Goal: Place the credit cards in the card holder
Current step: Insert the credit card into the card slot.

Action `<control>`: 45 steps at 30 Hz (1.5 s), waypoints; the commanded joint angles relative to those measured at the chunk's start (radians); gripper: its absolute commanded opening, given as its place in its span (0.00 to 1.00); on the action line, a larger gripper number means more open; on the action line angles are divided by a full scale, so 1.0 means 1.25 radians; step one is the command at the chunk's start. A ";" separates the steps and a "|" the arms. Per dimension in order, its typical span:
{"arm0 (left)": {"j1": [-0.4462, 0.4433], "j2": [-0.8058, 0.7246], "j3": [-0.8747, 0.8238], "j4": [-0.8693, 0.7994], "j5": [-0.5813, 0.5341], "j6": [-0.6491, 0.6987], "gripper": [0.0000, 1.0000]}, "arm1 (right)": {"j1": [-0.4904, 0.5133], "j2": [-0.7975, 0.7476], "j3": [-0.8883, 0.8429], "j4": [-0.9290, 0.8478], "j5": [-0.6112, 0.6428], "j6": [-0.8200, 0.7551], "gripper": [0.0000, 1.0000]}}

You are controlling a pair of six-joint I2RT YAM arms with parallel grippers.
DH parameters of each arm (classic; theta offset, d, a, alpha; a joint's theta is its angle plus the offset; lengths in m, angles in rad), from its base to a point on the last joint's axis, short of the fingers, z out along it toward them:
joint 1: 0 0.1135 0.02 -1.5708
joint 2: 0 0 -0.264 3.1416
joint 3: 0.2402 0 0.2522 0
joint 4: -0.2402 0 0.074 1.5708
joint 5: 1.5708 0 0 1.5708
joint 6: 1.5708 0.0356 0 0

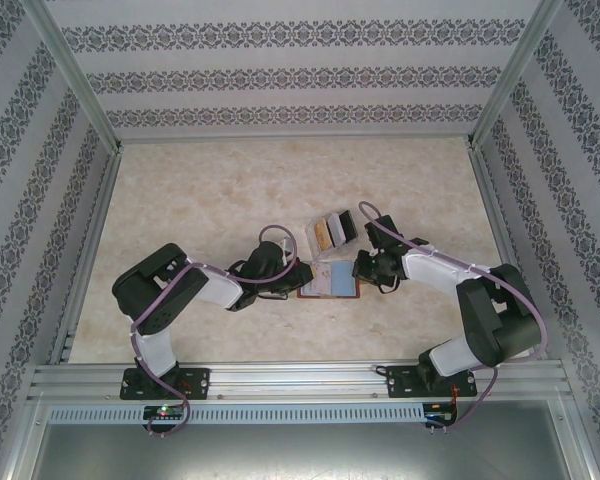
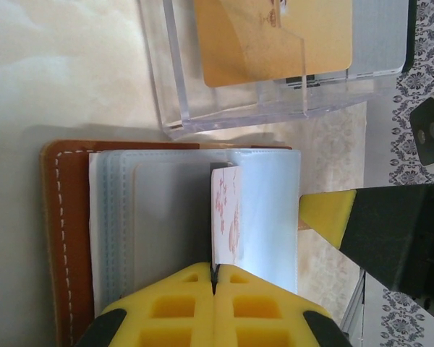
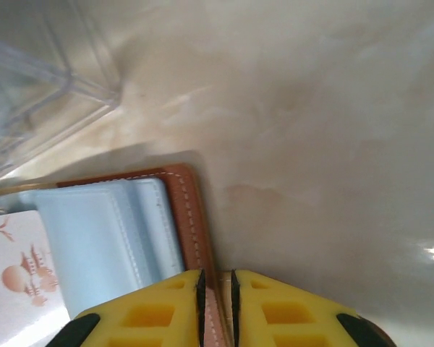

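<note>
One patterned card (image 2: 226, 213) stands pinched in the left gripper (image 2: 214, 271) at the open card holder (image 2: 65, 217), not yet seated. Right gripper (image 3: 217, 282) nips its leather rim; more credit cards (image 2: 275, 43) wait in the clear case (image 2: 173, 87).

Marbled table (image 1: 200, 200) bears card holder (image 1: 330, 288), clear case (image 1: 332, 232).

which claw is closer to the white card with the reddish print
Left. The left claw pinches that card by its edge over the open wallet. The right claw is on the wallet's leather edge, off to the card's side.
</note>
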 commanded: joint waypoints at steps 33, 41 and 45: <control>-0.074 0.068 0.121 -0.141 -0.071 -0.049 0.07 | 0.022 0.084 0.002 -0.027 0.036 -0.027 0.13; -0.102 0.081 0.191 -0.261 -0.087 -0.008 0.12 | 0.021 0.081 -0.003 -0.020 0.027 -0.022 0.13; -0.110 0.088 0.226 -0.314 -0.089 0.007 0.16 | 0.021 0.079 -0.004 -0.020 0.026 -0.020 0.13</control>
